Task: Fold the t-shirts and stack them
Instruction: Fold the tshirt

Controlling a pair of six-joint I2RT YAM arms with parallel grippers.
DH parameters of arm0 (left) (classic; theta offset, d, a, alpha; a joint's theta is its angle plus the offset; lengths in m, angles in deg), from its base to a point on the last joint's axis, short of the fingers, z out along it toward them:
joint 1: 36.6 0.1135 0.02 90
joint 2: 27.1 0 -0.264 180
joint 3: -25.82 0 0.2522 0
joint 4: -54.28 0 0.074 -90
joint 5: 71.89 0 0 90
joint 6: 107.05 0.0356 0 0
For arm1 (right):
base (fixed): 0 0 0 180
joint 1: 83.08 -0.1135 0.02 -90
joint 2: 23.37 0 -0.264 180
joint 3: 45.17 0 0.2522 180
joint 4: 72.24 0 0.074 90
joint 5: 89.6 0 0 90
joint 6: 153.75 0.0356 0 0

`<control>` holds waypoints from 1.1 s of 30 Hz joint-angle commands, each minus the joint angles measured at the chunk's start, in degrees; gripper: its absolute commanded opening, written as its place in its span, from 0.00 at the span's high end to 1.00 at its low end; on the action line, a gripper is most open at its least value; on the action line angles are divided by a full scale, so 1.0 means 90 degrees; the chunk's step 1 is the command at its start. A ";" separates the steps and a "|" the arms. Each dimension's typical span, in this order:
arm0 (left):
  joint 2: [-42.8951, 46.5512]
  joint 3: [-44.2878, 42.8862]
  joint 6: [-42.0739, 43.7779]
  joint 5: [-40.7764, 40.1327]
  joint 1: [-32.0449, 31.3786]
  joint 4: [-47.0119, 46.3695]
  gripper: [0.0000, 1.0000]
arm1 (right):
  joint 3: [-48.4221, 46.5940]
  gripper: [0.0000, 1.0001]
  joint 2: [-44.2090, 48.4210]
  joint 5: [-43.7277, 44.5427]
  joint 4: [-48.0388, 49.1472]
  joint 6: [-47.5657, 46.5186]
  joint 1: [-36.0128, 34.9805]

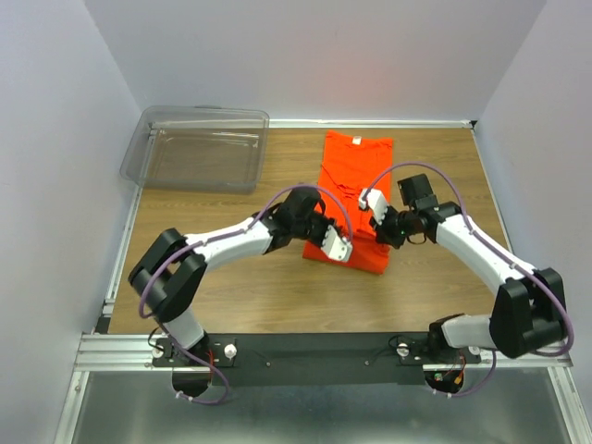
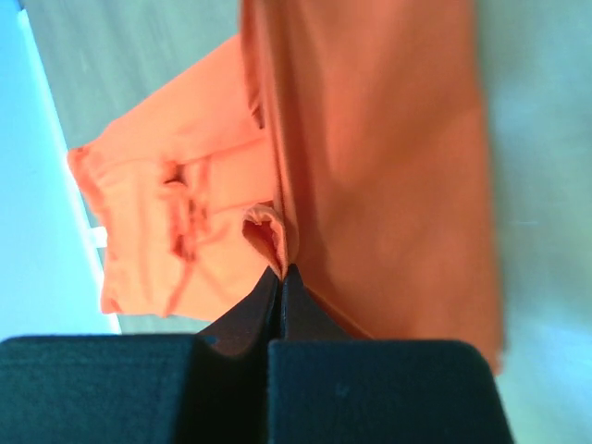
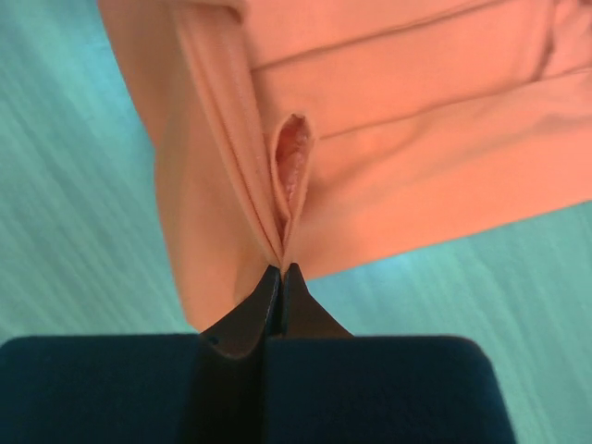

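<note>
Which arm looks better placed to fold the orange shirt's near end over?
Probably either: the left claw pinches the t-shirt by its near edge, ready to lift it over. The right claw grips about as near that edge.

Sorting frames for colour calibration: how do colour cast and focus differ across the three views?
Top external: sharp, true colours, the t-shirt vivid orange, throwing a faint reddish glow on the back wall. Left wrist: soft focus, pale t-shirt, table bluish. Right wrist: strong teal cast on the table, t-shirt washed salmon, fingers near-black.
</note>
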 commanded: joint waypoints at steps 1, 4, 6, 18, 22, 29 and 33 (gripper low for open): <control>-0.0681 -0.0802 0.0524 0.0385 0.0425 0.0357 1.00 | -0.0567 0.99 -0.0476 -0.0015 0.0166 -0.0149 0.0266; -0.1053 -0.1408 0.0681 0.0512 0.0707 0.0474 1.00 | -0.1006 0.99 -0.0963 -0.0035 0.0273 -0.0101 0.0549; -0.1385 -0.1758 0.0749 0.0590 0.0825 0.0533 1.00 | -0.1376 0.99 -0.1219 -0.0063 0.0342 -0.0004 0.0792; -0.2519 -0.3078 0.0876 0.0639 0.1274 0.0572 1.00 | -0.2442 0.99 -0.2527 -0.0103 0.0605 0.0436 0.1057; -0.2743 -0.3362 0.0935 0.0610 0.1392 0.0737 1.00 | -0.2647 1.00 -0.2772 0.0072 0.0684 0.0495 0.1048; -0.3046 -0.3694 0.0945 0.0600 0.1450 0.0738 1.00 | -0.2999 0.99 -0.3065 0.0502 0.0791 0.0720 0.1106; -0.3222 -0.3957 0.0915 0.0610 0.1460 0.0738 1.00 | -0.3107 0.99 -0.3163 0.0736 0.0859 0.0788 0.1126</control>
